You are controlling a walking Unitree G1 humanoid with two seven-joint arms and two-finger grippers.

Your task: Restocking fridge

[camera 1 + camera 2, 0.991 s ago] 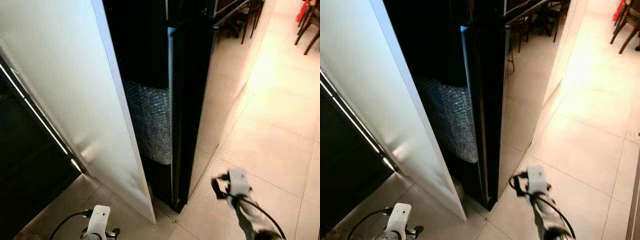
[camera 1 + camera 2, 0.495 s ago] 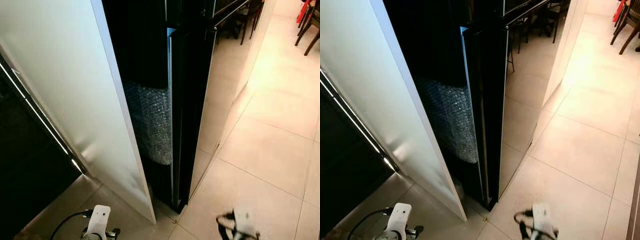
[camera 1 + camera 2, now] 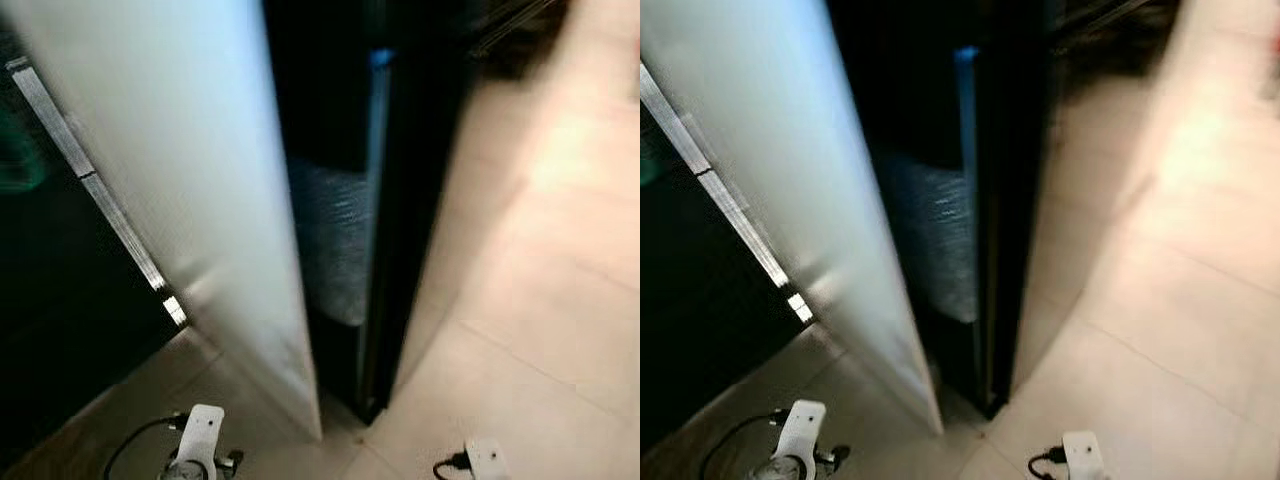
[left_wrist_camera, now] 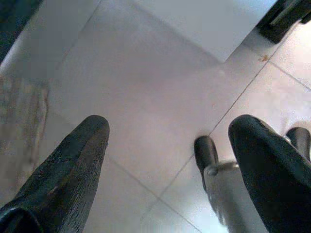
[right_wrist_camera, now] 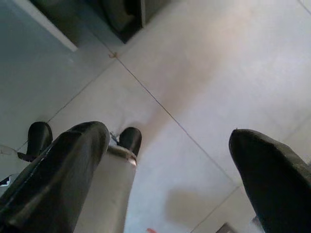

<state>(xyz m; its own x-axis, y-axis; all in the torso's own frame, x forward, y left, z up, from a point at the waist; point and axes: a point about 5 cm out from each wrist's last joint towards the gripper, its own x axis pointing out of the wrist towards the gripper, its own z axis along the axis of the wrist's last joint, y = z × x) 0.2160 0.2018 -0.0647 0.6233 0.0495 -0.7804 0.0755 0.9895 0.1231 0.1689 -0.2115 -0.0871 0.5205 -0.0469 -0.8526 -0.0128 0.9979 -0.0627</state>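
Fridge stands shut beside a white panel, dark gap showing something silvery inside. Both arms hang low over the tiled floor; left gripper & right gripper jaws apart, empty — prob. idle while walking, views blurred.

Panel left — fridge right, floor beyond.

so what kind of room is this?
Probably a home kitchen next to a dining area. A tall dark fridge stands with its door closed, the floor is pale tile, and blurred dark furniture, perhaps chairs, stands farther back. Both end effectors hang open over the floor.
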